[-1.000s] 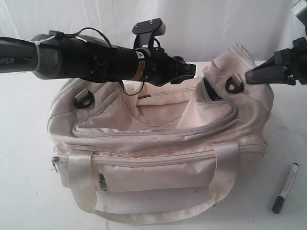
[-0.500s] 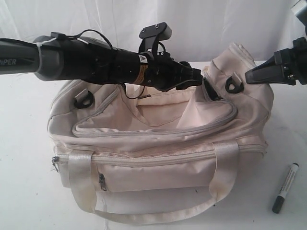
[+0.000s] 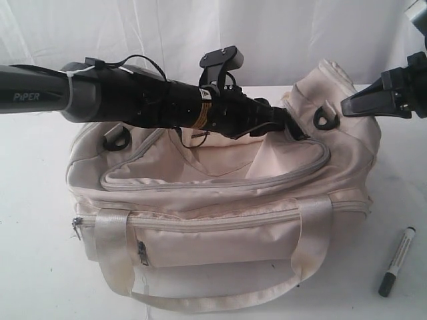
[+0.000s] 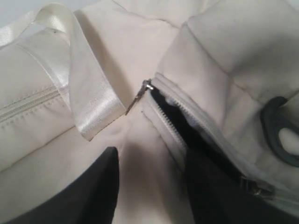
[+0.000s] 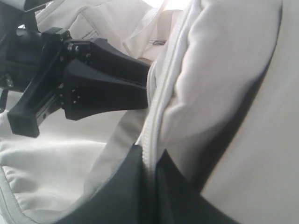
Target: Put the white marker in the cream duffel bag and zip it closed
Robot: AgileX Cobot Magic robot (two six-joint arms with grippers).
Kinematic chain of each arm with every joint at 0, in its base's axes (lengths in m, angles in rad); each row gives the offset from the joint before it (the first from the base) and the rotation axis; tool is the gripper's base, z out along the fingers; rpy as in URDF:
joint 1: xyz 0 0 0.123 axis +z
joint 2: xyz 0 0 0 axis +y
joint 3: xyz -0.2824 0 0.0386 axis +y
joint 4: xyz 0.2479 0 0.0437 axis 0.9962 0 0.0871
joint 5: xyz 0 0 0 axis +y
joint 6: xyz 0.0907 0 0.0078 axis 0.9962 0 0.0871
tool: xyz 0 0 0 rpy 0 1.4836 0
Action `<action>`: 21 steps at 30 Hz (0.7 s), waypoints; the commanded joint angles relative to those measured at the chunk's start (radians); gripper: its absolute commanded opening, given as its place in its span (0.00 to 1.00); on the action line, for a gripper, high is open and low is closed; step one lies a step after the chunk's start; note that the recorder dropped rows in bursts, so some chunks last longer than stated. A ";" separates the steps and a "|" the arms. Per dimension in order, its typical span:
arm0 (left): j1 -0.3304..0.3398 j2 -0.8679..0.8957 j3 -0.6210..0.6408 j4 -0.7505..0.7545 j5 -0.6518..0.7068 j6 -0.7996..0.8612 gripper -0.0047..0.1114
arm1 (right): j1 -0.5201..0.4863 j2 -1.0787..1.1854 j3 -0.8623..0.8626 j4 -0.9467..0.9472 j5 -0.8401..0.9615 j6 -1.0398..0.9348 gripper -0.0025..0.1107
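Marker point(image 3: 397, 261) white, dark-capped, on table point(image 3: 40, 273); cream duffel bag point(image 3: 220, 240) unzipped; left pincer point(image 4: 149, 163) spread, right pincer point(image 5: 149, 158) seemingly nipping its seam.

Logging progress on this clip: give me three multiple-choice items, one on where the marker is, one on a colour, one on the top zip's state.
1. Where is the white marker? A in the front pocket; B on the table beside the cream duffel bag; C in a gripper.
2. What colour are the bag's strap loops? A black; B red; C cream.
3. The top zip by the left gripper is: A shut; B open; C torn off.
B: it lies on the tabletop. A: both loops look black. B: dark gap between the zip's edges.
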 commanded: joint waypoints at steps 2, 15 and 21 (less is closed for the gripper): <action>-0.027 0.005 0.002 -0.049 0.041 0.040 0.47 | 0.001 -0.011 -0.006 0.049 0.006 -0.005 0.02; -0.036 0.053 0.002 -0.146 0.127 0.086 0.17 | 0.001 -0.011 -0.006 0.051 0.006 -0.005 0.02; -0.029 0.021 -0.016 -0.160 0.131 0.131 0.04 | 0.001 -0.011 -0.006 0.038 -0.005 -0.005 0.02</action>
